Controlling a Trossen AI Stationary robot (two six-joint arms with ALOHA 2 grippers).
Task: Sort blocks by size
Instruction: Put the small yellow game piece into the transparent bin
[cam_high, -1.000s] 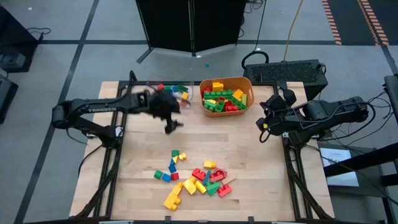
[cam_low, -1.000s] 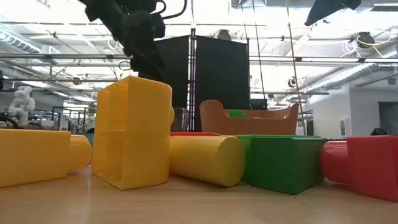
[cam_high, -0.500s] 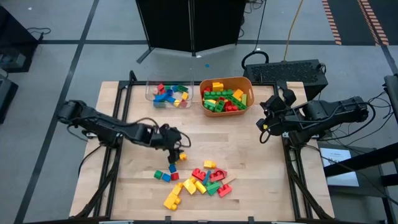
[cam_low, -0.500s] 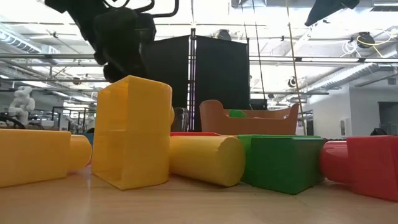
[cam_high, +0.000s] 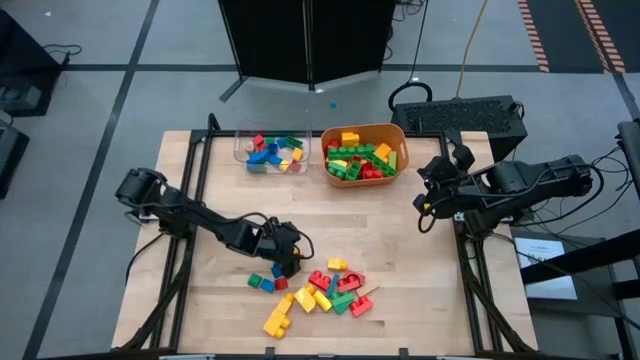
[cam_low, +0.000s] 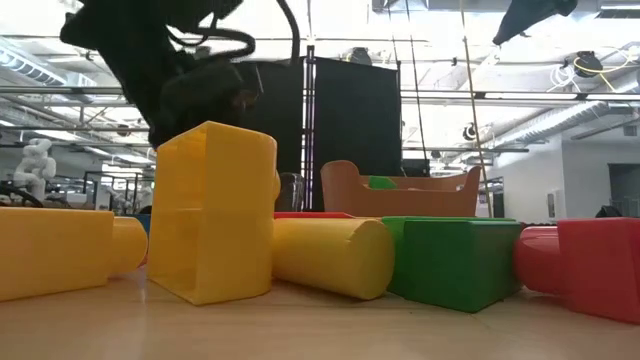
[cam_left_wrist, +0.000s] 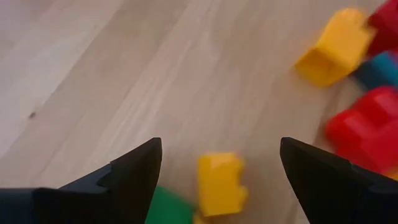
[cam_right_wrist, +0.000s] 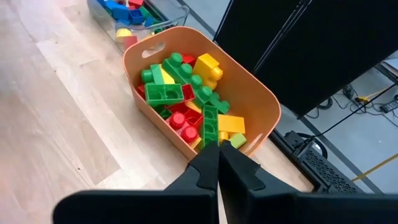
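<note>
Loose red, yellow, green and blue blocks (cam_high: 322, 290) lie in a heap near the table's near edge. My left gripper (cam_high: 287, 260) is low over the heap's far left part, fingers open. In the left wrist view (cam_left_wrist: 217, 180) a small yellow block (cam_left_wrist: 221, 185) lies on the wood between the fingers, untouched, with a green block (cam_left_wrist: 169, 208) beside it. My right gripper (cam_high: 426, 205) waits shut at the table's right edge; the right wrist view (cam_right_wrist: 217, 163) shows its fingertips together.
An orange tub (cam_high: 395, 140) of larger blocks stands at the far edge, with a clear tray (cam_high: 243, 150) of small blocks to its left. Bare wood lies between these and the heap. In the low view, big yellow (cam_low: 215, 210), green (cam_low: 455, 262) and red (cam_low: 600, 265) blocks fill the foreground.
My left gripper has gone from beside the clear tray toward the table's near edge and down, and now stands low over the loose blocks at the heap's far left. The blocks have kept their places.
</note>
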